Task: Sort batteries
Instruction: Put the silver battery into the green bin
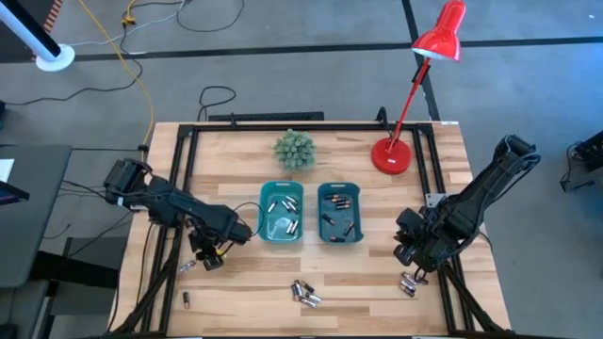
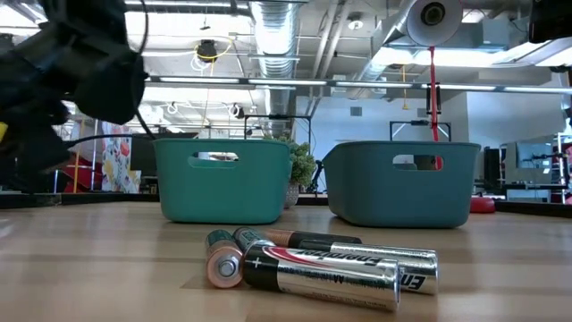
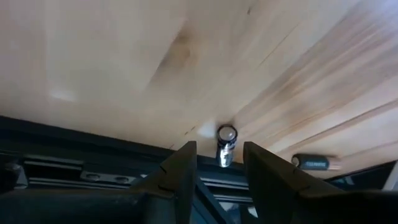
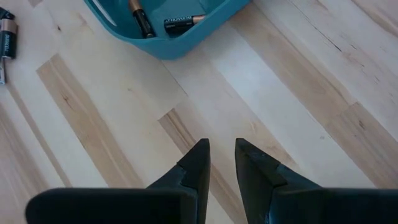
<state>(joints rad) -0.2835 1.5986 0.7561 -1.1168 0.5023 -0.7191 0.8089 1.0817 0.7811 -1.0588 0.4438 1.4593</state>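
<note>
on wood table, loose batteries.

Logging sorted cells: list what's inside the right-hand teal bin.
The right teal bin holds several dark batteries lying loose; the exact count is unclear, and any beneath others are hidden.

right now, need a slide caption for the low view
Loose AA batteries lie on the wooden table before two teal bins, red lamp behind.

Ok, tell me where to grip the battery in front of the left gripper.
Grip the battery across its cylindrical middle, coming straight down from above. It lies flat on the table, in line with the left gripper, whose open fingers could straddle its sides.
</note>
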